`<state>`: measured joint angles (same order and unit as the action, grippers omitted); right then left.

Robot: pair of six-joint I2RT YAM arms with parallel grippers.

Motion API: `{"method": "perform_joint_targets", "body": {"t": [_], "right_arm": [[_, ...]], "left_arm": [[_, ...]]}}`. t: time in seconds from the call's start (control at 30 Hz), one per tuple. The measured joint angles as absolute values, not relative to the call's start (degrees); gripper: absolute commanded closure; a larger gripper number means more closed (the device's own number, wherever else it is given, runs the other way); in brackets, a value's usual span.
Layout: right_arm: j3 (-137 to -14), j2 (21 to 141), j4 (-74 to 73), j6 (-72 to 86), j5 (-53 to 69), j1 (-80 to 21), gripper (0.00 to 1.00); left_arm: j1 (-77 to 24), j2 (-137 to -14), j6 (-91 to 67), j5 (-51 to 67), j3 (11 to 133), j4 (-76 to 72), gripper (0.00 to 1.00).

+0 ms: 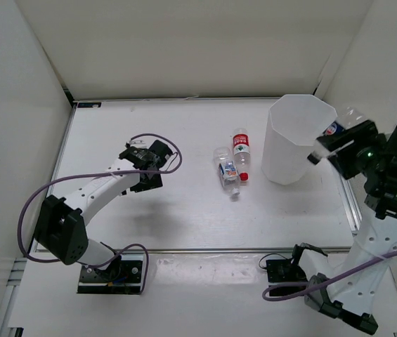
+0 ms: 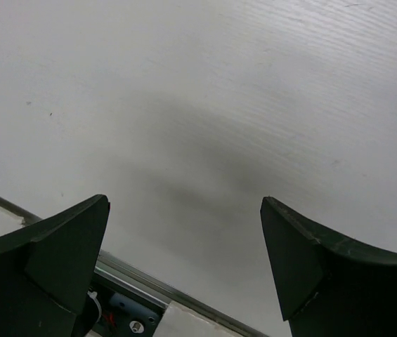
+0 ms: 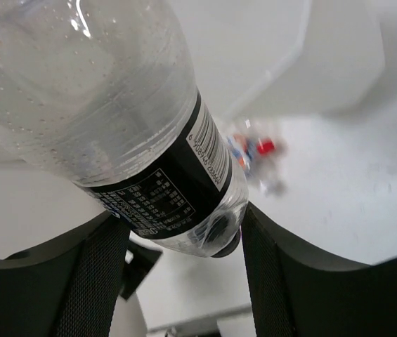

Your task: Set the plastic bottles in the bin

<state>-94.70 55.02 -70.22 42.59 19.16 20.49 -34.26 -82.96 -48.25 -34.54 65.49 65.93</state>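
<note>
- left claw (image 2: 184, 260): jaws wide apart, nothing between them; moving over bare counter (image 1: 184, 217), well to the left of the bin (image 1: 282, 158). No part in the current step is judged to be taken by it.
- Two bottles are left lying on the counter just left of the bin, side by side and about touching: blue-and-white-labelled bottle (image 1: 228, 170) slightly nearer, red-capped bottle (image 1: 241, 149) beside it and closer to the bin.
- Their print: white marks on the red label and a blue patch on the other can be made out, but nothing can be read at this size.
- right claw (image 3: 180, 232): clamped on the held bottle (image 3: 107, 91), gripped at its labelled end; which end that is cannot be told for sure.
- Held bottle is raised off the counter, at the bin's right rim, not yet clearly over the opening.
- Its label: black band, barcode with a digit string along it, and small white print. None of it is legible and no brand can be named.
- Step in hand is judged as carry-to-bin, just short of the drop.
- Next move needed: the bottle is to be shifted left until it is clear inside the rim, then the jaws are to be opened. After that, two pickups remain.
</note>
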Motion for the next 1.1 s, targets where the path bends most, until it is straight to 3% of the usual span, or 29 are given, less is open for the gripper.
{"method": "perform_joint_targets", "body": {"t": [0.2,0.3,0.53,0.77,1.1], "right_arm": [[-103.74,68.18,-62.22,42.61,13.65,16.27,0.99],[-108.51,78.76,-58.94,42.35,9.23,10.90,0.89],[-109.62,91.05,-58.02,42.35,3.25,2.13,0.00],[-109.32,87.96,-58.61,39.53,0.32,2.04,0.00],[-99.24,74.85,-57.19,37.71,4.75,0.51,0.00]], "left_arm": [[-34.26,-86.15,-46.28,-29.89,72.25,65.91,0.00],[-34.35,-88.75,-45.60,-28.47,76.27,65.73,0.00],[-33.71,-96.38,-44.42,-22.70,95.15,68.69,0.00],[-32.86,-102.02,-40.12,-11.53,111.07,65.06,0.00],[-32.16,-122.87,-37.23,13.30,116.64,54.04,0.00]]}}
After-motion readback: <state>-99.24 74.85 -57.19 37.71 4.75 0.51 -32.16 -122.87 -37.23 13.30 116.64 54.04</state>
